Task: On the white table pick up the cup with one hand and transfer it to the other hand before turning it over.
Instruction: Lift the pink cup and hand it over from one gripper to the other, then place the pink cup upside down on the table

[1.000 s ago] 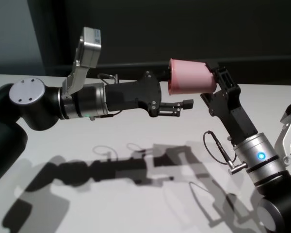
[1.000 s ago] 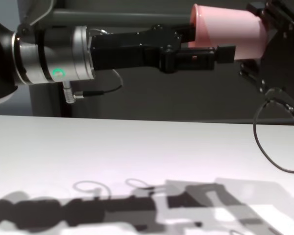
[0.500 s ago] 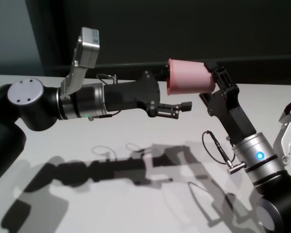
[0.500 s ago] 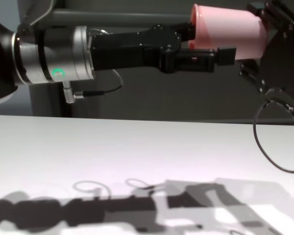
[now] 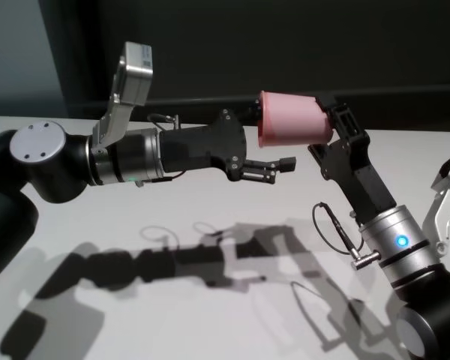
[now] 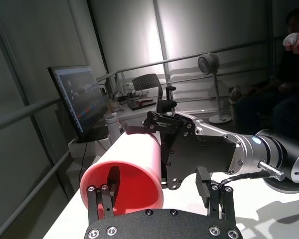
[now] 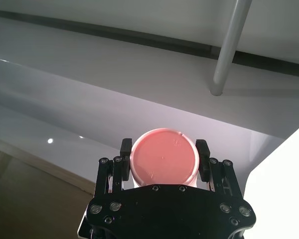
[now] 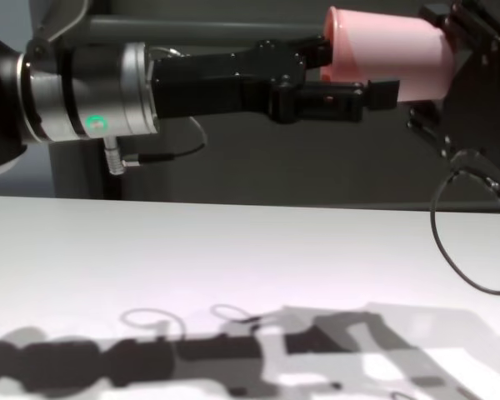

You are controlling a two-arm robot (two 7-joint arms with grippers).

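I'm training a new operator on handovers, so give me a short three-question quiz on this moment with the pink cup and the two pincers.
1. True or false: the cup rests on the white table.
2. Which pincer grips the cup? A) left B) right C) both
3. Fill in: in the left wrist view, one finger of the left pincer sits ____ the cup's open mouth.

Key:
1. False; it is held in the air, lying sideways.
2. B; the right pincer is clamped on its base end, and the left one stands open.
3. Inside.
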